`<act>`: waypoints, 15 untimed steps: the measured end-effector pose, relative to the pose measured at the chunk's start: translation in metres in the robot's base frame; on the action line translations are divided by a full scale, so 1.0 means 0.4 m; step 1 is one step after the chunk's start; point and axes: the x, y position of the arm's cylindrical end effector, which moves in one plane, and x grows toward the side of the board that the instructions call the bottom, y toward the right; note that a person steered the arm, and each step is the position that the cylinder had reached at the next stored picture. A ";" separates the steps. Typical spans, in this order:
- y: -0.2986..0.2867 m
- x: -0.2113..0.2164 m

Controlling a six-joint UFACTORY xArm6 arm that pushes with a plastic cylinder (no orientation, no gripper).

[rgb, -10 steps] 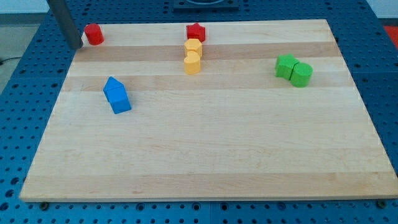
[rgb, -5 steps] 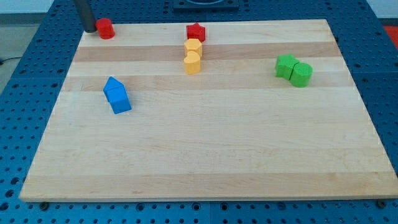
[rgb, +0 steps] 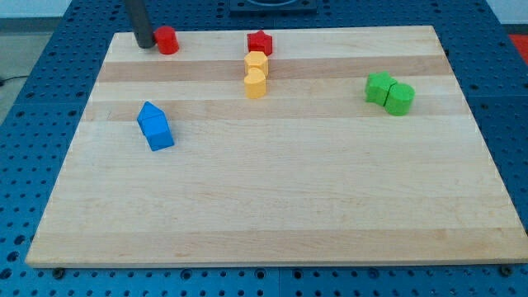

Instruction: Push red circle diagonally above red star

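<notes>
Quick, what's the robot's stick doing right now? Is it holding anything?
My tip: no jaws, holding nothing; it touches the red circle's left side.

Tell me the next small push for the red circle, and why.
Probably keep pushing toward the view's right along the board's top edge. My tip sits against the view's left side of the red circle, and the red star lies well off to the right at about the same height, so the circle isn't yet diagonally above it.

Not much robot to see here, just a plain straight rod, dark grey and smooth, round in section. My tip (rgb: 145, 45) is blunt, same dark colour, no markings or cables.
</notes>
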 end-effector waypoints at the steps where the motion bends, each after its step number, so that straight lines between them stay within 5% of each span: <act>1: 0.053 0.001; 15: 0.422 -0.032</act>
